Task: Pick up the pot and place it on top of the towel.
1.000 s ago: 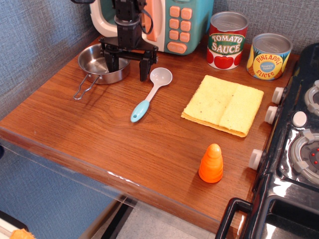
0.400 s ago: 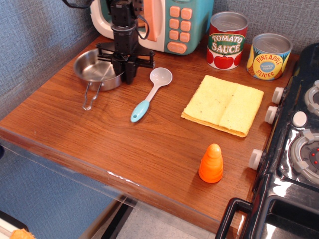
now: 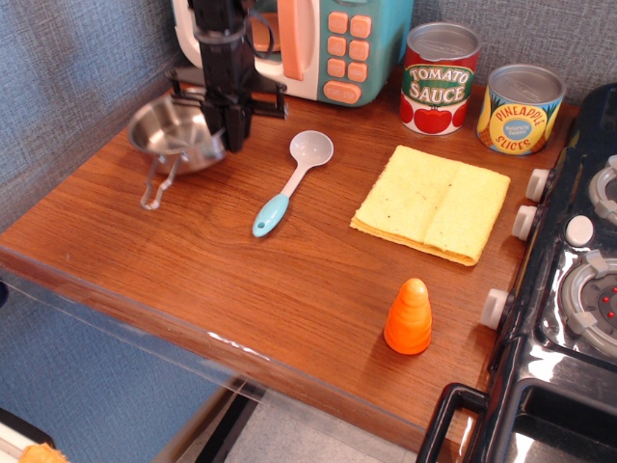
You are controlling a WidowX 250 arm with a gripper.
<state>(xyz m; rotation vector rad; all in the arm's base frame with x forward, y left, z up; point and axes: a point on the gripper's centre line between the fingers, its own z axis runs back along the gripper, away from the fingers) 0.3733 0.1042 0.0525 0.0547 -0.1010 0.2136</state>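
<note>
The small shiny steel pot point(image 3: 172, 132) hangs tilted above the far left of the wooden counter, its wire loop handle point(image 3: 156, 185) dangling down towards the front. My black gripper point(image 3: 231, 133) is shut on the pot's right rim and holds it lifted off the wood. The yellow folded towel point(image 3: 433, 202) lies flat at the right of the counter, well to the right of the gripper, with nothing on it.
A white spoon with a blue handle point(image 3: 293, 181) lies between pot and towel. A toy microwave point(image 3: 318, 43) stands at the back, with a tomato sauce can point(image 3: 439, 77) and pineapple can point(image 3: 521, 108) beside it. An orange cone point(image 3: 409, 316) stands near the front. A toy stove point(image 3: 578, 280) borders the right.
My gripper closed on the pot's right rim, then rose and shifted slightly left, lifting the pot off the counter so it tilts with its handle hanging.
</note>
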